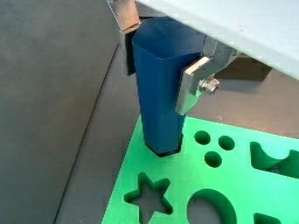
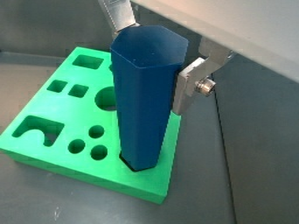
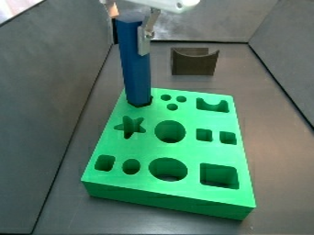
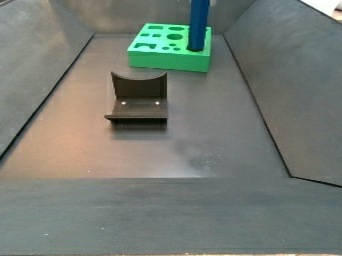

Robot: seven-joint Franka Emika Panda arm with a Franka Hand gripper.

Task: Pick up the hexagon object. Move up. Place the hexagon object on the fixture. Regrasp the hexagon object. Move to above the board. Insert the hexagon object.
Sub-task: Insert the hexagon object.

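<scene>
The blue hexagon object (image 3: 132,64) stands upright with its lower end in a cut-out at a corner of the green board (image 3: 172,197). My gripper (image 3: 132,27) is above the board, shut on the upper part of the bar. In both wrist views the silver fingers (image 1: 193,83) press on opposite sides of the bar (image 1: 160,87) (image 2: 146,96). The bar's bottom sits in the hole at the board's surface (image 1: 239,179) (image 2: 152,184). The dark fixture (image 3: 194,61) stands empty on the floor beyond the board, and also shows in a side view (image 4: 136,97).
Sloping grey walls enclose the floor on all sides (image 4: 54,90). The board (image 4: 167,57) lies at one end of the bin and has star, round, square and arch cut-outs. The blue bar rises from it (image 4: 198,25).
</scene>
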